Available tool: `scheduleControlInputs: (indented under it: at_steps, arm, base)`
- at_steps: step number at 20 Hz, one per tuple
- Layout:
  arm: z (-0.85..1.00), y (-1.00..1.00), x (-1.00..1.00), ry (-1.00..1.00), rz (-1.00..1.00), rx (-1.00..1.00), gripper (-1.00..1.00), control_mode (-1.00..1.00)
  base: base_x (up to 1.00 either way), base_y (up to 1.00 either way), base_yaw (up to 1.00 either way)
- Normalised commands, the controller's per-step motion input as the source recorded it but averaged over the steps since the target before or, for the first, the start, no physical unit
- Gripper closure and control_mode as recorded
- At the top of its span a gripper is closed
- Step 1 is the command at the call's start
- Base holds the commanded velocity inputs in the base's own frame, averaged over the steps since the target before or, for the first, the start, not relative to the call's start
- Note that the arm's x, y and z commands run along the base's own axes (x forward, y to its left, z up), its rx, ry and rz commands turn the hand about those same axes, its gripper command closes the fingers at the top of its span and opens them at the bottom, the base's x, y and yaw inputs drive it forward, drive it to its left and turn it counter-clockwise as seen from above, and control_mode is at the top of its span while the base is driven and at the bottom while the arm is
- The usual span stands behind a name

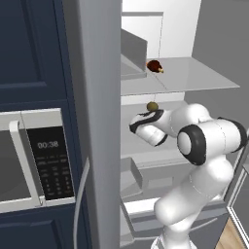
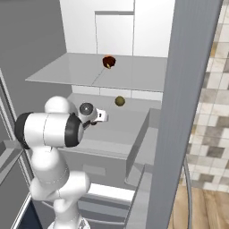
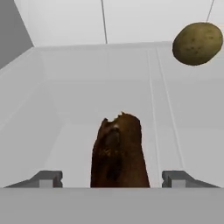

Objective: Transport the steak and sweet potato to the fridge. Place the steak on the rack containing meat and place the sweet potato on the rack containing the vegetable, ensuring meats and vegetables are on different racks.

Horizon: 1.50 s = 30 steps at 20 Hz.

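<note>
Kitchen around me, cabinets on one side and tile on the other

To my left I see a built-in microwave (image 1: 34, 160) with a pale frame, a dark keypad and a lit clock, set between navy cabinets (image 1: 29, 48) with panelled fronts. To my right a wall (image 2: 210, 116) of small beige, grey and brown tiles runs down to a wood floor (image 2: 205, 208) of warm planks, which also shows at the lower right corner of my left base view. The light is even and soft

Dark-brown lumpy sweet potato (image 3: 117, 151) on fridge (image 2: 134, 76) shelf, olive-green vegetable (image 3: 197, 43) beyond, reddish steak (image 1: 154, 65) 1 rack higher
</note>
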Motion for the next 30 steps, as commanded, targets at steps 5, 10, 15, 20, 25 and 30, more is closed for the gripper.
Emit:
scheduleControlInputs:
  at_steps: [5, 10, 15, 20, 25, 30]
  arm:
    - [0.22, 0.00, -0.15, -0.08, -0.01, 0.00, -1.00, -1.00]
    - [0.30, 0.00, -0.63, 0.00, -0.11, 0.00, -1.00, -1.00]
    - [0.62, 0.00, -0.57, 0.00, -0.17, 0.00, -1.00, -1.00]
    - [0.88, 0.00, -0.33, 0.00, -0.18, 0.00, -1.00, -1.00]
    - [0.82, 0.00, -0.28, 0.00, -0.21, 0.00, -1.00, -1.00]
    - [0.78, -0.01, -0.35, 0.02, -0.18, 0.00, -1.00, -1.00]
  base:
    - [0.00, 0.00, 0.00]
    - [0.00, 0.00, 0.00]
    - [0.00, 0.00, 0.00]
    - [0.00, 0.00, 0.00]
    - [0.00, 0.00, 0.00]
    - [0.00, 0.00, 0.00]
